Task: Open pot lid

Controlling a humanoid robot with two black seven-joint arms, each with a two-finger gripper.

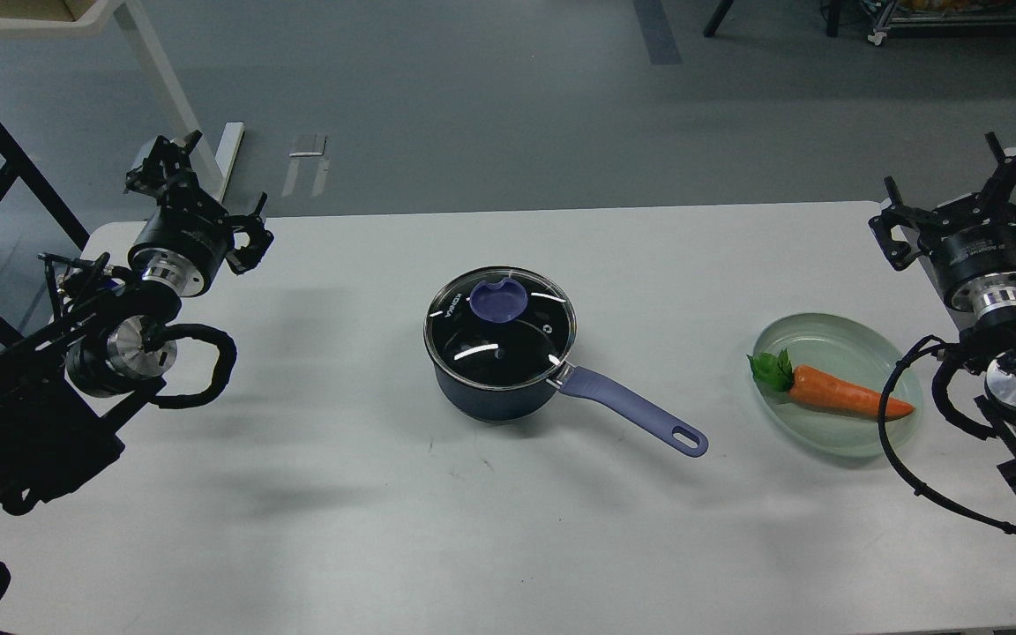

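Observation:
The dark navy pot (492, 401) stands at the middle of the white table, its long purple handle (636, 411) pointing toward the front right. The clear glass lid (508, 339) sits flat on the pot, purple knob (498, 301) on top. My left gripper (208, 201) hovers over the table's far-left corner, well left of the pot, fingers spread and empty. Over the far-right edge, well right of the pot, my right gripper (958, 201) is held with its fingers also apart and empty.
A pale green glass dish (834, 339) with an orange toy carrot (847, 399) lies to the right of the pot, close to my right arm. The white table (340, 511) ends near the bottom of the view. Black cables loop beside both arms.

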